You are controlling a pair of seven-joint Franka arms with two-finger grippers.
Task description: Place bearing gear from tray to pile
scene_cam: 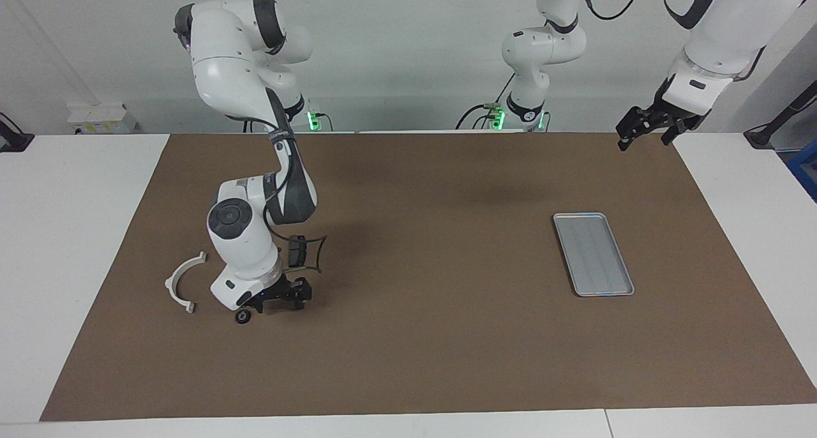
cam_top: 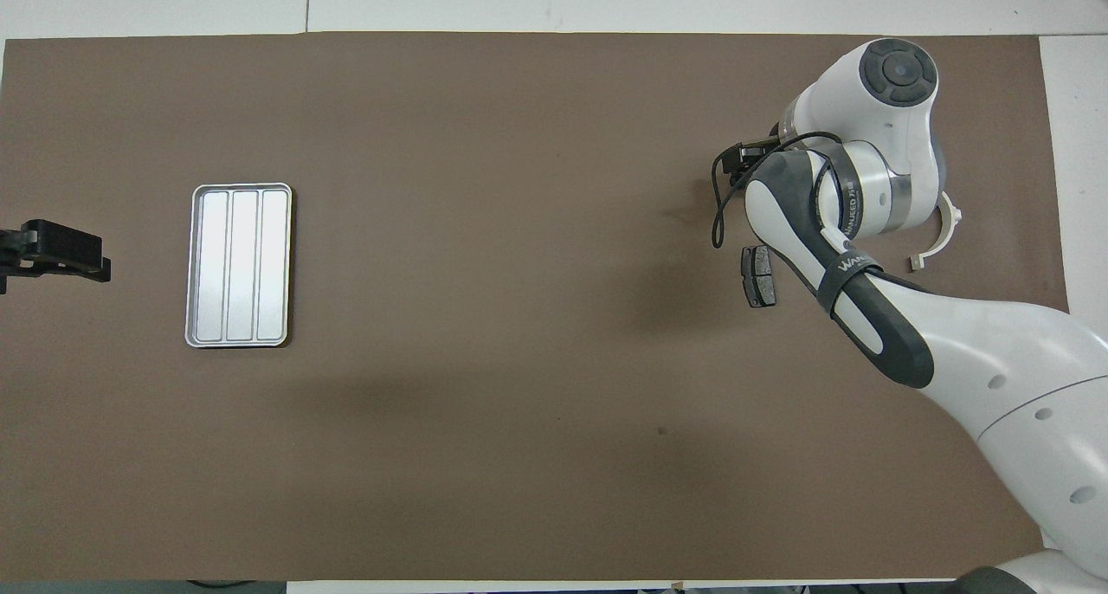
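Observation:
The silver-grey tray [scene_cam: 593,254] lies toward the left arm's end of the table with nothing in it; it also shows in the overhead view [cam_top: 240,265]. The pile is at the right arm's end: a white half-ring bracket [scene_cam: 185,281] [cam_top: 939,235] and one dark plate [cam_top: 758,276] [scene_cam: 295,251]. My right gripper [scene_cam: 250,311] is down at the mat beside the bracket, open near the small black bearing gear [scene_cam: 242,317]. In the overhead view the arm hides the gear and part of the gripper. My left gripper [scene_cam: 641,131] [cam_top: 52,252] waits raised and open near the mat's edge.
The brown mat [scene_cam: 408,361] covers most of the white table. The right arm's forearm and cable [cam_top: 718,204] hang over the pile and hide part of it.

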